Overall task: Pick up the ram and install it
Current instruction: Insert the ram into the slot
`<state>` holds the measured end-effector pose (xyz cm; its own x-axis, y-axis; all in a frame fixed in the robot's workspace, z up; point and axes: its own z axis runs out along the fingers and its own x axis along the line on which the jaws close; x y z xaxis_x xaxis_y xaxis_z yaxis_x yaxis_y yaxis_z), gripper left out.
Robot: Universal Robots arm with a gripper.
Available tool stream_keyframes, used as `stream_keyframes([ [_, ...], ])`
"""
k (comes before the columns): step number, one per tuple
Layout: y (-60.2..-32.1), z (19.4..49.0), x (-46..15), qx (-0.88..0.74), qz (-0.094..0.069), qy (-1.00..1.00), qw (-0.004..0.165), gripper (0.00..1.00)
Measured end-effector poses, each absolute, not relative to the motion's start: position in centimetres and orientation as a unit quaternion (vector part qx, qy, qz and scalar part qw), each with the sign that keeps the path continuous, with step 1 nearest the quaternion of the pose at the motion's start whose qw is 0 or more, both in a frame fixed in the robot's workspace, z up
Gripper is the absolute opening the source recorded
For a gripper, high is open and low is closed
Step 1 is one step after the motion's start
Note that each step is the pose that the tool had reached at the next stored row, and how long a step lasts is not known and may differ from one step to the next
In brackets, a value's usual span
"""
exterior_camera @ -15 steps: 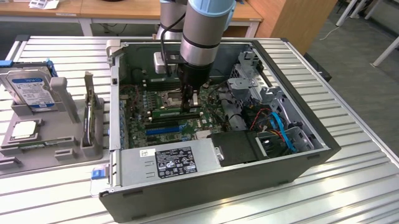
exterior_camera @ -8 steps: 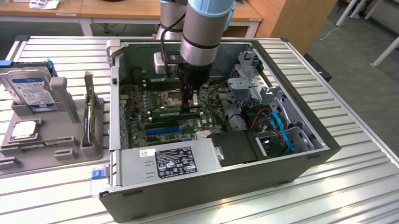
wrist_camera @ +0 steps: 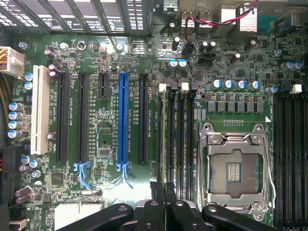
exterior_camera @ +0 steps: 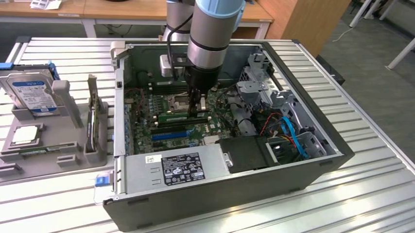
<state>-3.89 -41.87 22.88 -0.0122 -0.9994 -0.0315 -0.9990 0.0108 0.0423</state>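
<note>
The ram [exterior_camera: 184, 116] lies as a long green strip in a memory slot of the motherboard [exterior_camera: 170, 127], just beside the empty processor socket [exterior_camera: 180, 102], inside the open computer case [exterior_camera: 295, 172]. In the exterior view the gripper [exterior_camera: 196, 112] stands directly over it, fingers drawn together with their tips at the stick's upper edge; the arm [exterior_camera: 213, 34] covers the part of the board behind it, so whether the stick is fully seated cannot be told. In the wrist view the gripper [wrist_camera: 164, 188] has its dark fingers [wrist_camera: 157, 192] closed at the near end of a memory slot [wrist_camera: 169, 130], where the ram shows edge-on as a thin pale greenish line, its chips hidden. The black linkage of the gripper cuts off the board's near edge. On the exterior view's left a grey holder [exterior_camera: 71, 141] carries a hard drive [exterior_camera: 31, 92] and a silver processor chip [exterior_camera: 26, 134]; its far edge is cropped.
</note>
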Motion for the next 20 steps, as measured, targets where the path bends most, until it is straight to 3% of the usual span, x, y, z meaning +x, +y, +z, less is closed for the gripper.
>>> stream_keyframes([
  [20,-41.81,22.83,-3.90,0.703,-0.026,-0.711,0.004,0.11],
])
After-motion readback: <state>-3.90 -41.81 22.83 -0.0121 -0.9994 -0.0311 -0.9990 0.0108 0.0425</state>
